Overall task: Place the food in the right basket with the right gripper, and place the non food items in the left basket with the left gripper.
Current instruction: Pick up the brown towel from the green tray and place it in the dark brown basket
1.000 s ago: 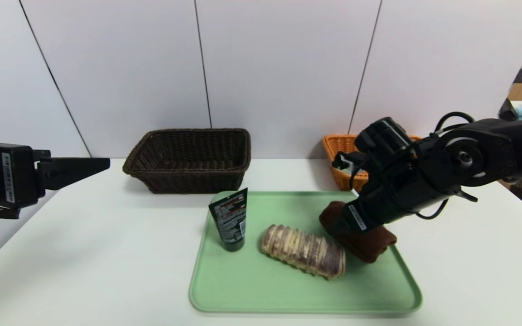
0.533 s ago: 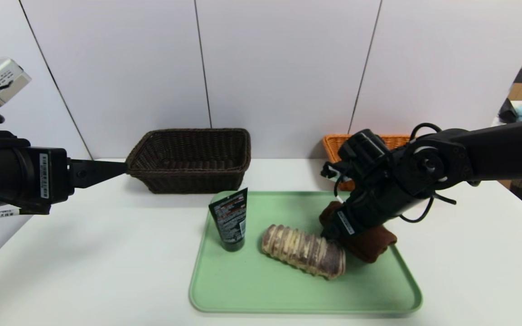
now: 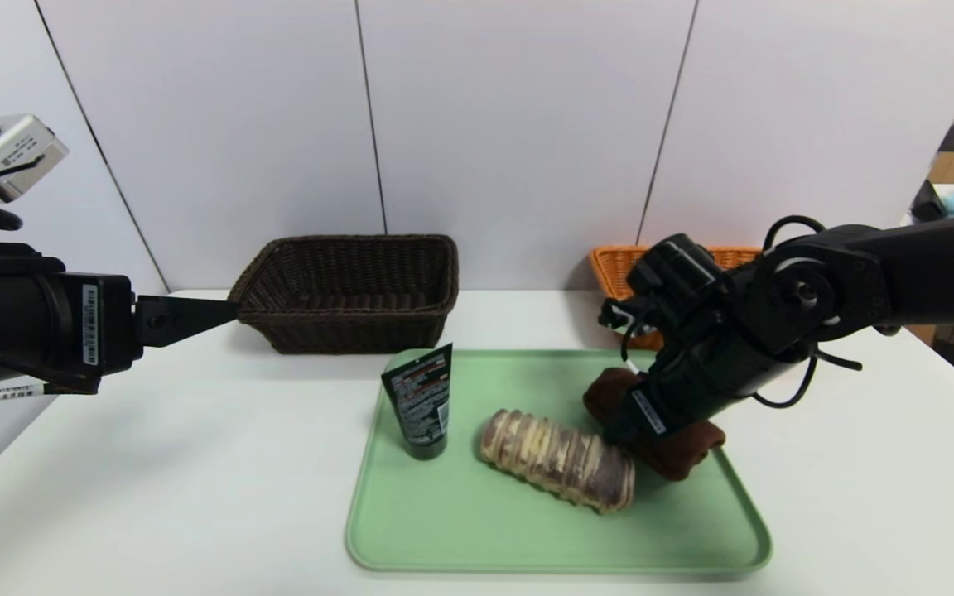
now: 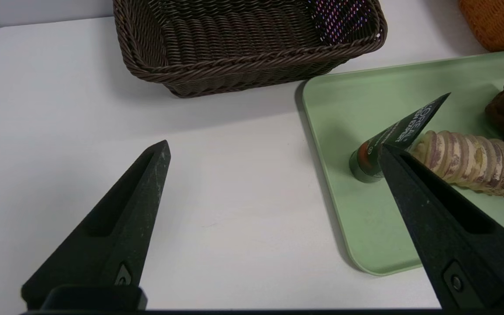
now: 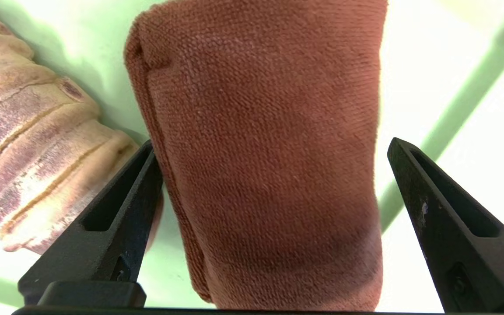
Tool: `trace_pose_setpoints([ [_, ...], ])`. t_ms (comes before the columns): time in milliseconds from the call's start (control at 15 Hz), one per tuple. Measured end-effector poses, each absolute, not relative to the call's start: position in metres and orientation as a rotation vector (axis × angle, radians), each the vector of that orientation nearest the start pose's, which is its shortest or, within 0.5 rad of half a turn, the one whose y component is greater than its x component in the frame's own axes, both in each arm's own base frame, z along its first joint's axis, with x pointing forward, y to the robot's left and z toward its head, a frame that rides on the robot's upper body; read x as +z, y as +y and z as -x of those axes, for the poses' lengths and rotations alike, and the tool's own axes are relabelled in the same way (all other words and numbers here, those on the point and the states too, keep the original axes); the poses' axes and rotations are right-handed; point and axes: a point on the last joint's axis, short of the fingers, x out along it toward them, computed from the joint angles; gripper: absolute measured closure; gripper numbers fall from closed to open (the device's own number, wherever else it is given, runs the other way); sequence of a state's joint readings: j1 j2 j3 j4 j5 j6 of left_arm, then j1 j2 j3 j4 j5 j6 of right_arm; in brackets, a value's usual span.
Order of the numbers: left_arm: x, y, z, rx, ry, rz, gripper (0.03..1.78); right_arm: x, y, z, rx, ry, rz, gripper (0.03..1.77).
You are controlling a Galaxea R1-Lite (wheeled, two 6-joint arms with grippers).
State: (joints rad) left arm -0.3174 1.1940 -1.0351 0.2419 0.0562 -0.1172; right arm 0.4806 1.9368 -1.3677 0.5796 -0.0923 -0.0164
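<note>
Nothing sorted yet: all three items sit on the tray, both baskets look empty.

The right gripper [image 5: 274,148] is down over the tray [image 3: 444,530] with its fingers [image 5: 116,210] spread wide, and look at this, they straddle the brown towel roll [image 3: 676,451], not the striped loaf [image 3: 558,459] lying just beside it (the loaf is the food, so by my reading that is the wrong target for this arm). Nothing is gripped. Over on the left, the left gripper [image 4: 274,151] hovers above the tabletop [image 3: 154,463], fingers open and empty, near the dark brown left basket [image 3: 344,290]. The squeeze tube [image 3: 419,401] stands on the tray. The orange right basket [image 3: 622,265] waits behind the right arm. So: loaf, tube, towel, all still to go.
</note>
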Motion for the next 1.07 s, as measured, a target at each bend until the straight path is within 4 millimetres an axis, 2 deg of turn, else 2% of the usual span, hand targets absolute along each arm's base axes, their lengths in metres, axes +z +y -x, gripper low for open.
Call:
trace_pose_setpoints([
  [533,0.2852,-0.0527,-0.1589,-0.244,0.412,0.038,0.12,0.1570,0.1544,-0.3003,0.343,1.098,0.323,0.10],
  [867,0.2844,-0.0533,-0.1595,-0.248,0.416,0.037,0.12,0.1499,0.1564,-0.3042,0.338,1.113,0.318,0.10],
  [933,0.2844,-0.0534,-0.1596,-0.248,0.416,0.037,0.12,0.1502,0.1566,-0.3046,0.336,1.116,0.317,0.21],
  [1067,0.2847,-0.0534,-0.1597,-0.249,0.415,0.037,0.12,0.1500,0.1570,-0.3036,0.340,1.122,0.325,0.54],
])
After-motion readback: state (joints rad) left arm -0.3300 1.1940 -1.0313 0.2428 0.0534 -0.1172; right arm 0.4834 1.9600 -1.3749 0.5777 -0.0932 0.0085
